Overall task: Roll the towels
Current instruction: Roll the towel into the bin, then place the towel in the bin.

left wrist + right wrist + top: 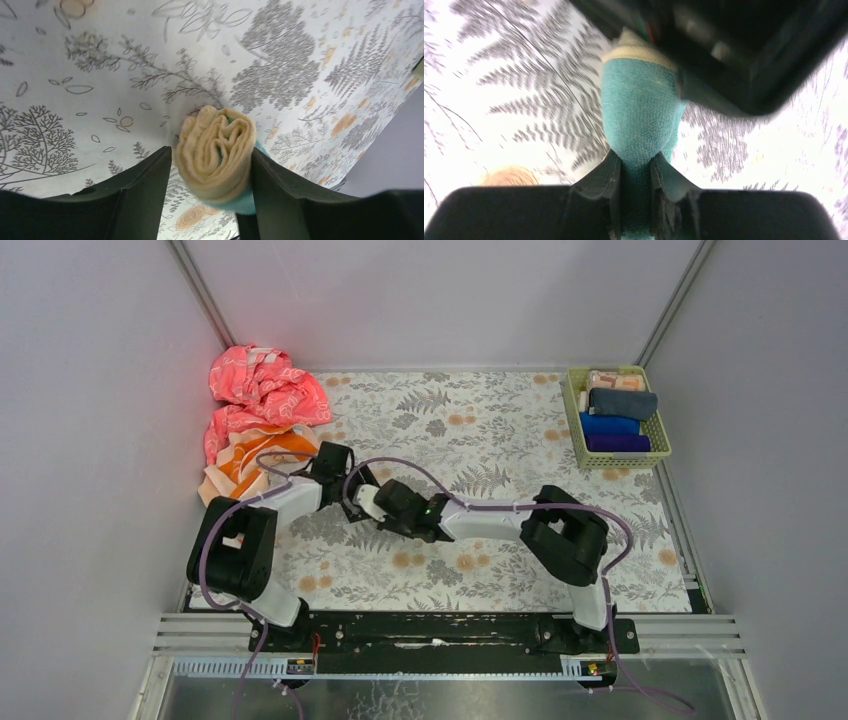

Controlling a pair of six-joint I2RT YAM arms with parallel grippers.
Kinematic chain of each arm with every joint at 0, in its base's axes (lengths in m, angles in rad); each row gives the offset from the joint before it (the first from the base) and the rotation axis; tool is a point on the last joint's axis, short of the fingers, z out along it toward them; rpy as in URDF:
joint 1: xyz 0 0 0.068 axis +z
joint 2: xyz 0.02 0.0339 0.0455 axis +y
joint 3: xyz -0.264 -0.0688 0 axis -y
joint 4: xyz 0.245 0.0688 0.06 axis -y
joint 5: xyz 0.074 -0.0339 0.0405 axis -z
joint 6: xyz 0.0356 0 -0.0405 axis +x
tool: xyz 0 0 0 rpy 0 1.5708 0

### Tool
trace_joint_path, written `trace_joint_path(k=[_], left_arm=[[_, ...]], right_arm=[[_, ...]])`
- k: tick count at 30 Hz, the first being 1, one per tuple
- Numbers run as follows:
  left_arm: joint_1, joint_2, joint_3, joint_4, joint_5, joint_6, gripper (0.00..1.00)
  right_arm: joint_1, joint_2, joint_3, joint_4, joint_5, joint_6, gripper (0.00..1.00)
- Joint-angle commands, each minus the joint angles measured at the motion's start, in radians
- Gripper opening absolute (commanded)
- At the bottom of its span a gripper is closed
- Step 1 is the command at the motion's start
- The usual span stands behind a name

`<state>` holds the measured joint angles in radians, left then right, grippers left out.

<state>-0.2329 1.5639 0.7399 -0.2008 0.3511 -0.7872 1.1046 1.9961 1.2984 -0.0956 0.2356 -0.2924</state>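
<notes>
Teal towel (639, 110) is rolled, held in the half-open left hand (210, 152) and pinched by the right hand (635, 157); orange towels (245, 460) left of it are not rolled yet.

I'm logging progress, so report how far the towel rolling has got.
Done: several rolled towels sit in the green basket. In hand: a rolled teal and cream towel, with the right gripper pinching its teal end and the left gripper around the other end. Still to do: the crumpled pink and orange towels at the far left.
</notes>
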Motion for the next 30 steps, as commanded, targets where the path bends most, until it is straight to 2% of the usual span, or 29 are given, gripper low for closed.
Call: trace_joint_path(k=[1,9,15,18,22,27,30], left_arm=[[0.027,-0.058,0.127,-0.11,-0.064,0.071,0.59],[0.136,-0.22,0.313,-0.292,-0.172,0.211,0.68],[0.149,-0.343,0.331,-0.35,-0.303,0.328,0.72],[0.15,-0.361,0.327,-0.362,-0.343,0.351,0.73],[0.15,-0.376,0.311,-0.362,-0.369,0.367,0.73],[0.15,-0.383,0.294,-0.361,-0.38,0.374,0.74],[0.149,-0.387,0.29,-0.364,-0.39,0.379,0.74]], right_arm=[[-0.101,-0.103,-0.072,-0.182,-0.061,0.173,0.02],[-0.249,-0.294,-0.07,-0.341,0.051,0.341,0.0],[-0.433,-0.416,-0.032,-0.473,0.27,0.554,0.0],[-0.578,-0.416,0.014,-0.568,0.343,0.677,0.0],[-0.778,-0.402,0.079,-0.628,0.319,0.779,0.0],[-0.948,-0.343,0.204,-0.67,0.408,0.91,0.0],[-1.046,-0.271,0.271,-0.673,0.402,0.987,0.0]])
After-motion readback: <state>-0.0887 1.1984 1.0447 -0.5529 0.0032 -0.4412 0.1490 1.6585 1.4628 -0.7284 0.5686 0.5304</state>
